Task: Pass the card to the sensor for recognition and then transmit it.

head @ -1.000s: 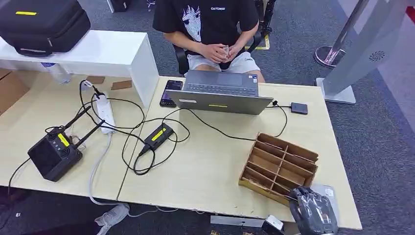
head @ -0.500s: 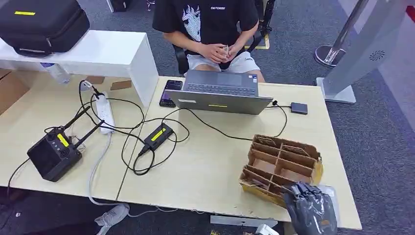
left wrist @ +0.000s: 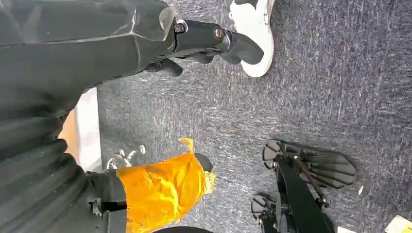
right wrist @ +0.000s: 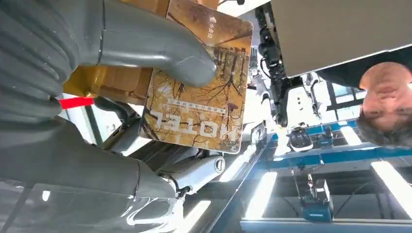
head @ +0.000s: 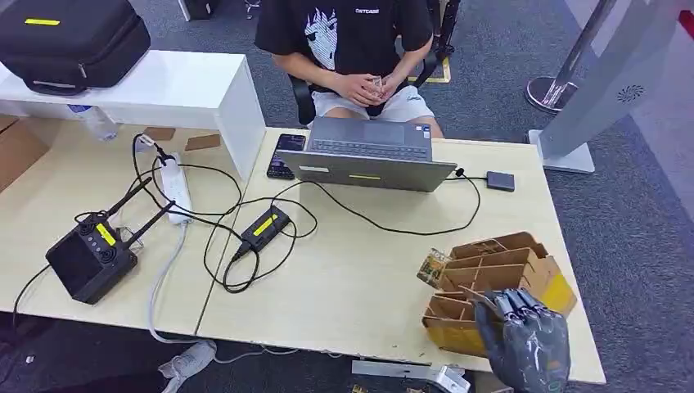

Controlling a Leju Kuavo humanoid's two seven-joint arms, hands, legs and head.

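Our right robot hand (right wrist: pixel 97 97) pinches the thin, stiff brown printed hotel card (right wrist: pixel 199 82), thumb on its face; light and slick, we judge. Left robot hand (left wrist: pixel 145 39) hangs, grip unclear.

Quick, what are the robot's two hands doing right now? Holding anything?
Right hand: holds a brown hotel card, thumb pressed on its face.
Left hand: hangs over the carpet; whether it is open or closed cannot be told.

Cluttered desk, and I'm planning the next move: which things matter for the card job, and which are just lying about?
Job: card, held by the right hand; cardboard rack; small black pad, likely the sensor; laptop.
Lying about: phone; power strip; antenna box; black bag.
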